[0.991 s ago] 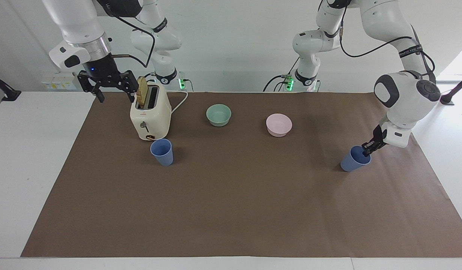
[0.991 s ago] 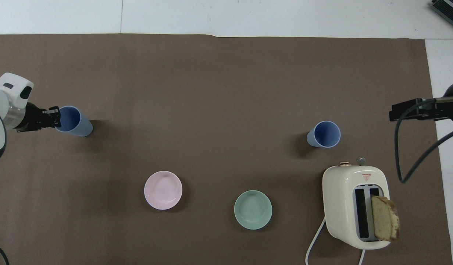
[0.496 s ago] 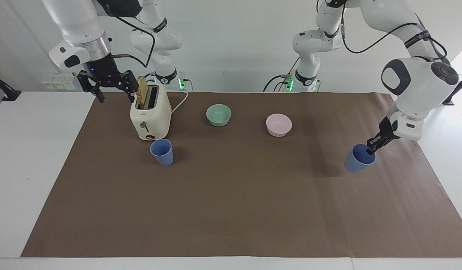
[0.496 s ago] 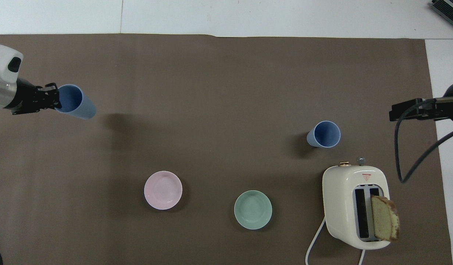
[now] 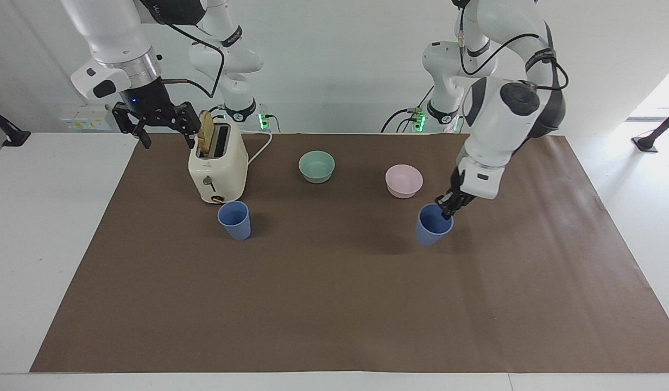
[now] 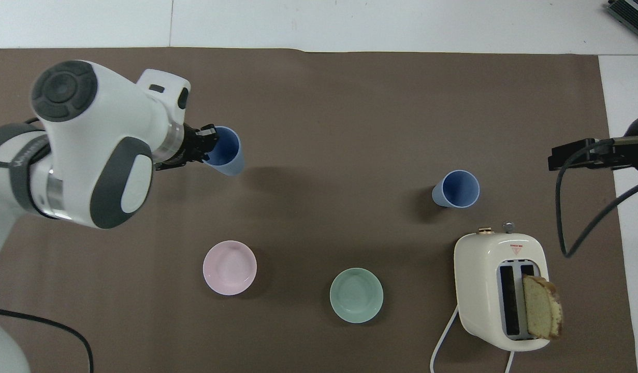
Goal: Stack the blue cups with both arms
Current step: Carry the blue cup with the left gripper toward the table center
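Left tool (image 5: 448,208), pinching a blue cup (image 5: 433,225) by its rim (tilted), has carried it inward from the tabletop (image 5: 334,304) edge; right tool (image 5: 156,124) waits spread beside the toaster (image 5: 218,168).

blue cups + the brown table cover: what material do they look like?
Held blue cup in the left gripper and standing blue cup: likely matte plastic, with thin walls, even colour and no glare. Brown cover: looks like kraft paper, a flat matte sheet with faint creases and a slightly wavy edge. Could be thin card.
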